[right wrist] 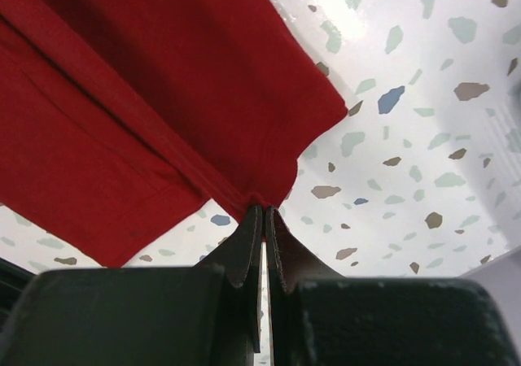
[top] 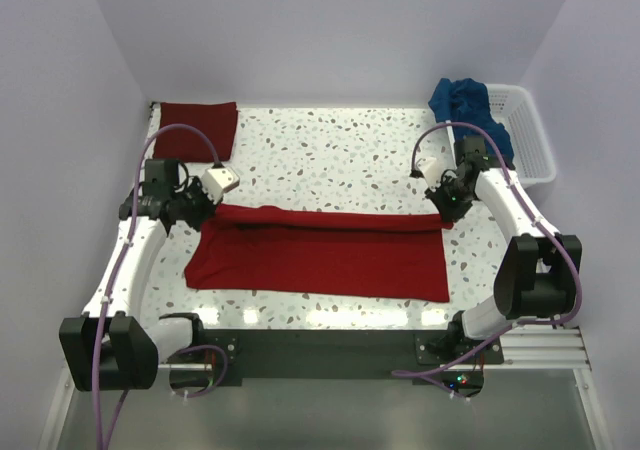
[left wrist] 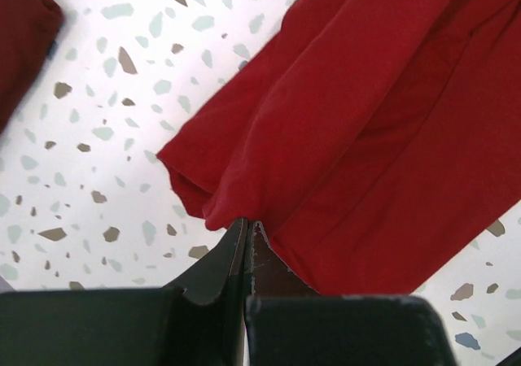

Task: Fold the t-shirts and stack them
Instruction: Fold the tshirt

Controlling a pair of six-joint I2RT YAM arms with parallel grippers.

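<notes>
A bright red t-shirt (top: 320,255) lies spread wide across the middle of the table, its far edge lifted and folded toward the near edge. My left gripper (top: 205,210) is shut on the shirt's far left corner (left wrist: 236,211). My right gripper (top: 447,213) is shut on its far right corner (right wrist: 264,199). A folded maroon t-shirt (top: 196,130) lies at the far left and also shows in the left wrist view (left wrist: 20,41). A crumpled blue t-shirt (top: 470,110) hangs over the basket's left rim at the far right.
A white lattice basket (top: 528,135) stands at the far right edge. The terrazzo table (top: 330,155) is walled on three sides. A dark rail (top: 320,345) with both arm bases runs along the near edge.
</notes>
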